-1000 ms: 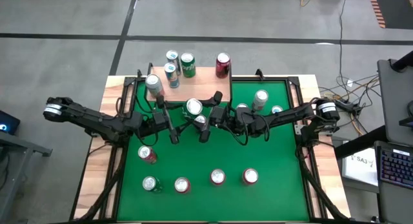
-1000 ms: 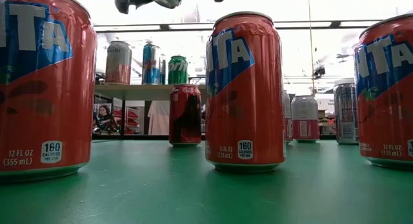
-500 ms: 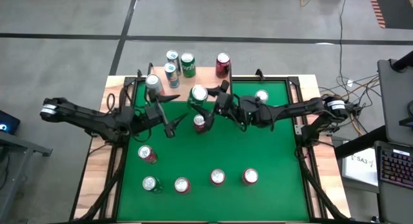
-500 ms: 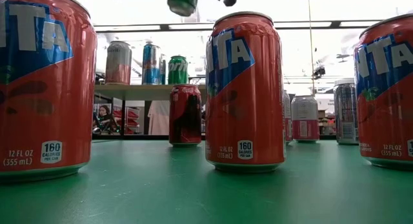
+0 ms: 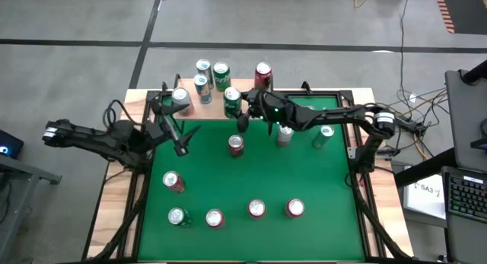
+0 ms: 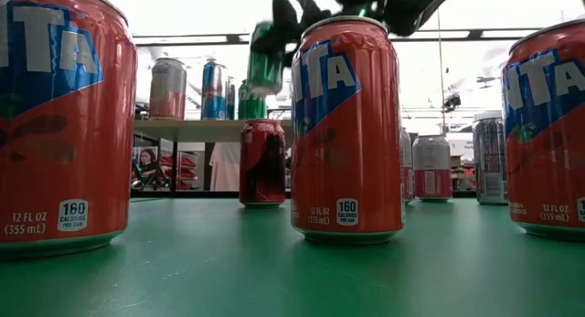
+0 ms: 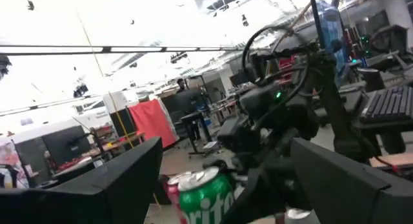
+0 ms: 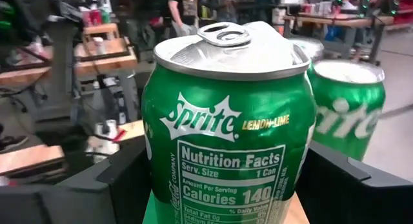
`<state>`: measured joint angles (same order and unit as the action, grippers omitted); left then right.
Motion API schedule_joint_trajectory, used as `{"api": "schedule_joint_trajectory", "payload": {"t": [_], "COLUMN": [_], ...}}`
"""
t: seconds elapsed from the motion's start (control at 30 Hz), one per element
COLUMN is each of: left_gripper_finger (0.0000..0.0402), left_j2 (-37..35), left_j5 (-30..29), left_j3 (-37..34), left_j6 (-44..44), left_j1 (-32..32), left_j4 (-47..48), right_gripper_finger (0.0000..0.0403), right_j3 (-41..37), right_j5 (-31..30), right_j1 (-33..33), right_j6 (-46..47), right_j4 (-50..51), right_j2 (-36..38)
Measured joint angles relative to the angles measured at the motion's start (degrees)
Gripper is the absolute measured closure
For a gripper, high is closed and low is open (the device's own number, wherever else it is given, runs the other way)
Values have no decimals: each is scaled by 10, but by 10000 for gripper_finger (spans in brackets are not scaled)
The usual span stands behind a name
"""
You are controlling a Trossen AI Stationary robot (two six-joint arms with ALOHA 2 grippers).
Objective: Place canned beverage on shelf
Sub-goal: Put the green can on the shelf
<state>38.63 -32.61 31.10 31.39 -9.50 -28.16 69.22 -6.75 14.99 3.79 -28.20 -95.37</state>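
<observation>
— Pincer, right [image 5: 242, 112]: state?
— Clamped on a green Sprite can [image 5: 232, 103] (upright), held in the air over the shelf [image 5: 251, 95] edge.
— Pincer, left [image 5: 173, 132]?
— Fingers spread, empty, above the green counter [image 5: 304, 173], apart from the shelf.
— Shelf stock?
— Another green can [image 5: 221, 76], a maroon can [image 5: 262, 76].

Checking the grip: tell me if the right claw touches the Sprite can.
Touching. The right wrist view shows the Sprite can filling the right claw, both dark fingers pressed against its sides.
</observation>
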Motion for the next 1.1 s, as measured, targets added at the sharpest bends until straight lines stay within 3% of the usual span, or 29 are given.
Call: {"api": "schedule_joint_trajectory", "payload": {"t": [0.2,0.53,0.77,1.1], "left_gripper_finger": [76,76,76,76], "left_j2": [-58,-105,-118,-118], "left_j5": [-23,-60,-60,-59], "left_j3": [-43,-46,-46,-46], "left_j6": [28,57,57,57], "left_j1": [3,4,4,4], "left_j4": [-4,31,42,43], "right_gripper_finger": [114,114,114,91], "right_j3": [36,120,137,137], "right_j5": [-21,-23,-24,-73], "right_j1": [6,6,7,7], "right_j6": [-10,-62,-72,-74], "right_j4": [-13,17,30,25], "right_j2": [-49,-130,-145,-152]}}
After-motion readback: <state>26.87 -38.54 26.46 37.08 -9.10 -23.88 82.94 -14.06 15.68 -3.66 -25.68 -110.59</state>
